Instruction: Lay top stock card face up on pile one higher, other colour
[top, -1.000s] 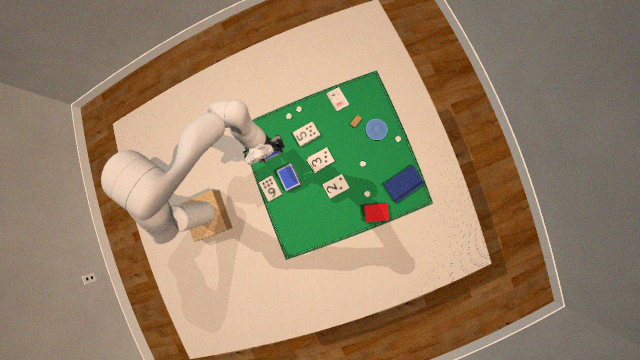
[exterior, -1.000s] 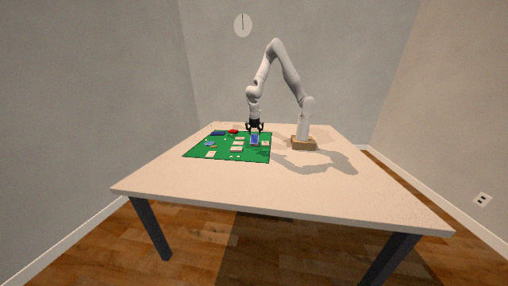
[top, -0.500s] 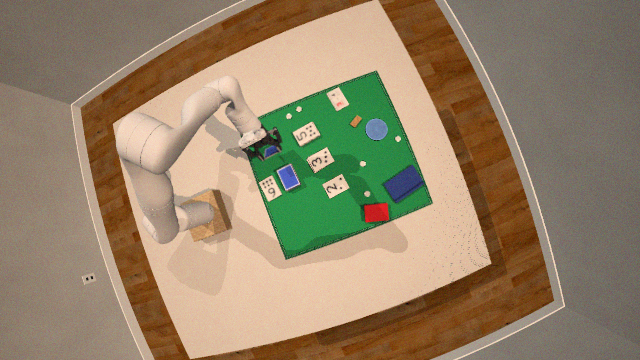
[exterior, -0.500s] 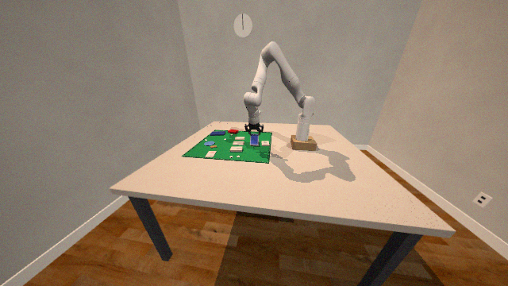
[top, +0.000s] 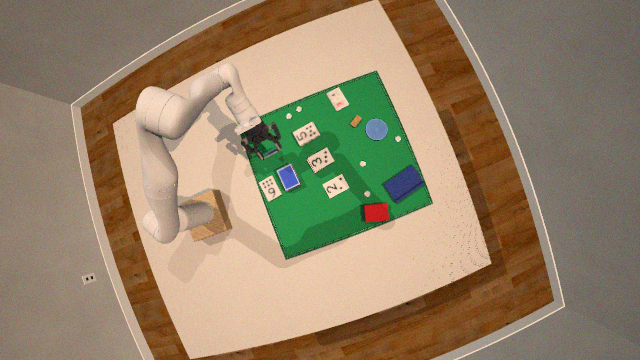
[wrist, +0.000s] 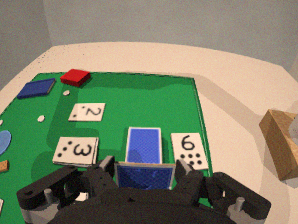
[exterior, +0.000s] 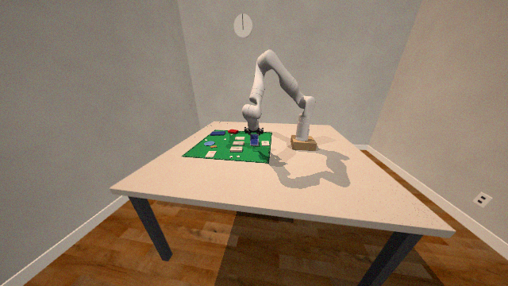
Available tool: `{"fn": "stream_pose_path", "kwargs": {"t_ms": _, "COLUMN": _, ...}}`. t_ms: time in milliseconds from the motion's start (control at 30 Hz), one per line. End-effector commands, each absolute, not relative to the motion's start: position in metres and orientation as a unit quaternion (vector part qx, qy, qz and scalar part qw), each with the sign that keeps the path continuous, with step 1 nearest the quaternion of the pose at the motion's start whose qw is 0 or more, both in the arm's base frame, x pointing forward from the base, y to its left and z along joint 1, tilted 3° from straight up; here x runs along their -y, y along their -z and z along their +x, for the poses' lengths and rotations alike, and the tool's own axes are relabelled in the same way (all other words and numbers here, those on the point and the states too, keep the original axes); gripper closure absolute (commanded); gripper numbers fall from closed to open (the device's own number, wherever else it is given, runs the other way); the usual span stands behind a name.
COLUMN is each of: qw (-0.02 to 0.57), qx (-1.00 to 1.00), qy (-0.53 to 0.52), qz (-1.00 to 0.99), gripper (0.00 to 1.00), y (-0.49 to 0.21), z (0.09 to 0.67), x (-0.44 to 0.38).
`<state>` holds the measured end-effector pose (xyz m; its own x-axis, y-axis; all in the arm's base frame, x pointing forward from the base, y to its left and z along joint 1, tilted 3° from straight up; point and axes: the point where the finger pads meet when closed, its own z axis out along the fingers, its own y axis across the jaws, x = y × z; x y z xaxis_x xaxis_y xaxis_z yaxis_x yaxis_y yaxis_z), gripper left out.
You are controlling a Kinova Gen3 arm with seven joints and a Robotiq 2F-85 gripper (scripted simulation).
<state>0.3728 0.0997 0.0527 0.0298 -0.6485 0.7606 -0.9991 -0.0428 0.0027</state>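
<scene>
1. Hand [top: 269, 152] [exterior: 254, 133] [wrist: 145, 166]: clamped on blue-backed card [top: 271, 153] [exterior: 254, 137] [wrist: 144, 177] by opposite edges.
2. Card: between fingertips, tilted, raised off desk [top: 240, 300] [exterior: 238, 183] [wrist: 235, 65].
3. Near face-down stock [top: 288, 177] [exterior: 254, 143] [wrist: 144, 144], apart from piles.
4. Stock: just beside six [top: 270, 188] [exterior: 265, 143] [wrist: 188, 151].

Blue-backed card [wrist: 144, 176] between pincer [wrist: 145, 166] fingertips.

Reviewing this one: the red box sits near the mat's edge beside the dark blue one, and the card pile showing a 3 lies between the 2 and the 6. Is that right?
Not quite: the top view shows the 3 pile between the 2 and the 5, not the 6. The rest stands.
</scene>
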Motion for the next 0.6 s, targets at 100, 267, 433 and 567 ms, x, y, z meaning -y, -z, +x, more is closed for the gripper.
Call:
{"fn": "stream_pose_path", "kwargs": {"t_ms": 100, "qw": 0.320, "qx": 0.608, "qy": -0.328, "qz": 0.649, "gripper": 0.29, "y": -0.0443, "z": 0.3691, "x": -0.1061}}
{"fn": "stream_pose_path", "kwargs": {"t_ms": 267, "qw": 0.345, "qx": 0.593, "qy": -0.356, "qz": 0.634, "gripper": 0.29, "y": -0.0430, "z": 0.3690, "x": -0.1069}}
{"fn": "stream_pose_path", "kwargs": {"t_ms": 433, "qw": 0.368, "qx": 0.579, "qy": -0.381, "qz": 0.620, "gripper": 0.29, "y": -0.0419, "z": 0.3690, "x": -0.1075}}
{"fn": "stream_pose_path", "kwargs": {"t_ms": 567, "qw": 0.376, "qx": 0.573, "qy": -0.390, "qz": 0.615, "gripper": 0.29, "y": -0.0415, "z": 0.3689, "x": -0.1078}}
